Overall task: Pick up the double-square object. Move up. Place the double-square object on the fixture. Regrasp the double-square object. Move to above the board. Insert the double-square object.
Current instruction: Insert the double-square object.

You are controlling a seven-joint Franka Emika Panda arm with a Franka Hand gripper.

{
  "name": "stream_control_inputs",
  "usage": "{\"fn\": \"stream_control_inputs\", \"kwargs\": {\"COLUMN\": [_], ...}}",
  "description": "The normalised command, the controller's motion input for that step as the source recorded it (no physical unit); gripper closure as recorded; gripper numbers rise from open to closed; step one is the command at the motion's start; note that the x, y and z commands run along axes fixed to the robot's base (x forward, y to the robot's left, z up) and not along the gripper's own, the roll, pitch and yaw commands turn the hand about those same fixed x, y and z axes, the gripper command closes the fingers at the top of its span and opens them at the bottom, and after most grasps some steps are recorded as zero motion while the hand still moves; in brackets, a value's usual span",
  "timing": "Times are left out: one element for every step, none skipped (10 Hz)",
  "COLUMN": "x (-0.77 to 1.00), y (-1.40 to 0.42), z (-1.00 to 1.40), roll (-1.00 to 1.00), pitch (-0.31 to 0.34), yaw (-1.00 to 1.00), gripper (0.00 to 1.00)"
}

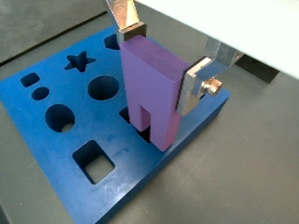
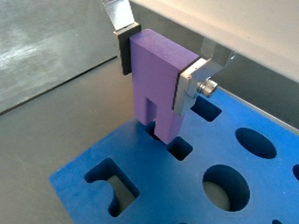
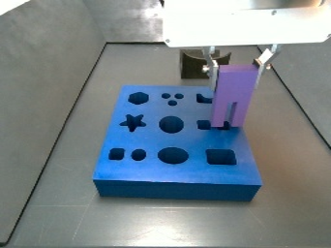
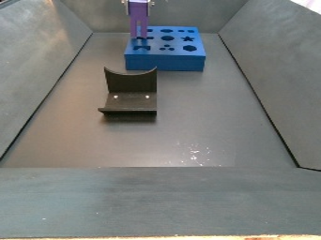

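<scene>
My gripper (image 1: 165,61) (image 2: 159,70) is shut on the double-square object (image 1: 158,87) (image 2: 158,92), a lilac block held upright by its top end with its two prongs pointing down. Silver fingers (image 1: 197,83) press on its two opposite faces. The prong tips are still above and to the side of their dark cut-outs near one edge of the blue board (image 1: 122,150) (image 2: 158,179). In both side views the double-square object (image 3: 234,95) (image 4: 137,21) stands over the board (image 3: 149,139) (image 4: 182,62). The dark fixture (image 4: 128,94) stands on the floor, apart from the board, with nothing on it.
The board has star, round, oval and square holes (image 3: 171,123) across its top. Grey walls (image 4: 38,56) slope up around the floor on both sides. Bare grey floor (image 4: 189,122) lies between the fixture and the near edge.
</scene>
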Motion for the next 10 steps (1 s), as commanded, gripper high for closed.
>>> {"fn": "stream_control_inputs", "kwargs": {"x": [-0.33, 0.0, 0.0, 0.08, 0.03, 0.0, -0.02, -0.24, -0.25, -0.24], "y": [-0.09, 0.0, 0.0, 0.09, 0.15, 0.08, 0.0, -0.01, -0.09, -0.11], "z": [-0.35, -0.03, -0.04, -0.17, -0.24, -0.09, 0.0, -0.18, -0.26, -0.29], "roll": [0.1, 0.0, 0.0, 0.0, 0.01, 0.0, 0.0, 0.04, 0.06, 0.07], "pitch": [0.094, 0.0, 0.0, 0.117, 0.054, 0.049, 0.0, 0.006, 0.026, 0.006], "yaw": [0.21, 0.0, 0.0, 0.01, 0.0, 0.0, 0.0, 0.0, -0.08, -0.13], "gripper": [1.0, 1.0, 1.0, 1.0, 1.0, 1.0, 1.0, 1.0, 1.0, 1.0]}}
